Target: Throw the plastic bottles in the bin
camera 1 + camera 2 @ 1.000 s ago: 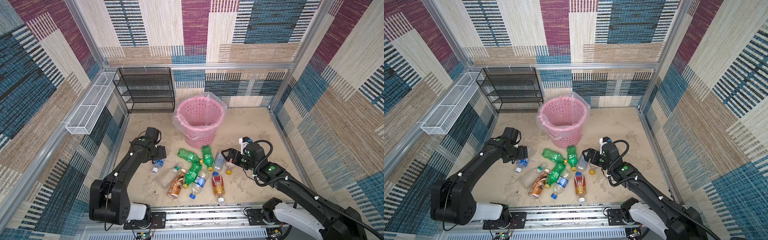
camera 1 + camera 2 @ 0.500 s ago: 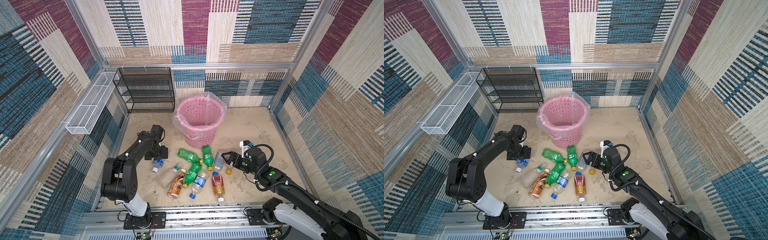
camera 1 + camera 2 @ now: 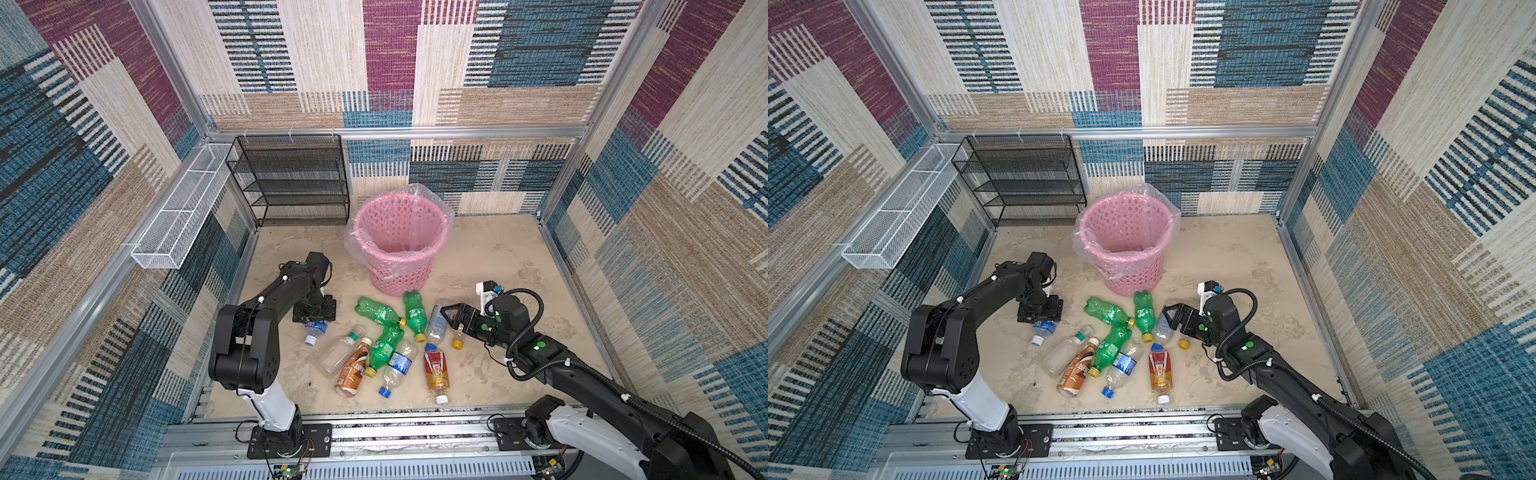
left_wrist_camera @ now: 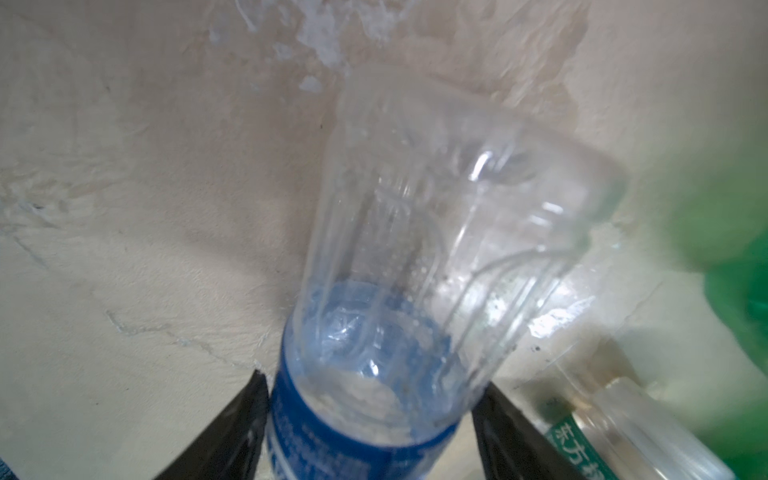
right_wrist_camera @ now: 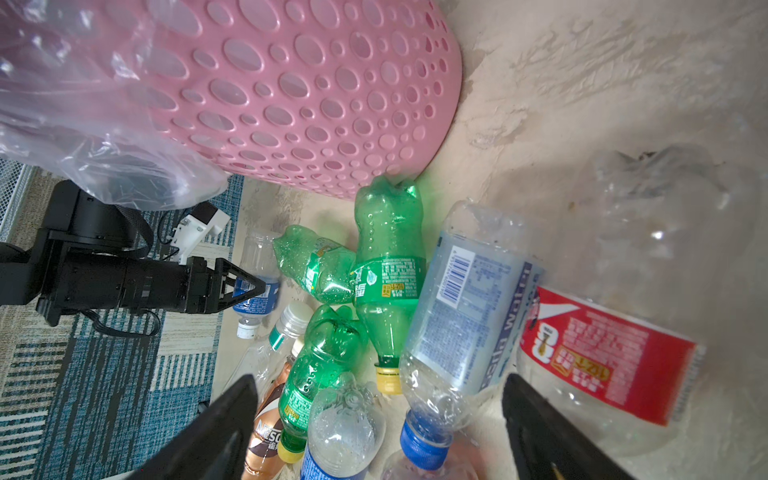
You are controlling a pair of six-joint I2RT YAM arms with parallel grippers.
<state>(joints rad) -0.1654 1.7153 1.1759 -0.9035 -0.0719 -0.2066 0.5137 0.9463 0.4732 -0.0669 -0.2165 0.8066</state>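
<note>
Nearest to us, by the front rail (image 3: 415, 434), the orange-labelled bottle (image 3: 436, 370) and the brown-labelled bottle (image 3: 352, 370) lie flat on the worktop (image 3: 498, 266), untouched. A step further in, the green bottles (image 3: 384, 345) sit tangled in the middle of the heap, between the two arms.

Now the action. On the left, off the heap's edge, we have the white-capped bottle (image 3: 313, 331), cap toward us, body running away beneath the left gripper (image 3: 314, 319). That gripper sits over it with a jaw on either side of the blue label (image 4: 332, 436), hard up against it; whether they have bitten, we cannot tell.

On the right, the right gripper (image 3: 451, 320) hangs over the blue-capped bottle (image 3: 435, 322), jaws spread wide, wider than the bottle, nothing held. And here is what the next move turns on: that bottle's long axis runs near to far, cap toward us, base toward the bin (image 3: 399, 270), and the jaws stand left and right of it, across its width. We'd call that a fair line for a squeeze.

Beyond both grippers, further back and between them, stands the bin, upright, liner (image 3: 419, 195) on, no bottle inside that we can see. So each arm has the nearer claim on its own bottle, and both carries go away from us and inward. At the very back, the black mesh rack (image 3: 291, 183) plays no part.
</note>
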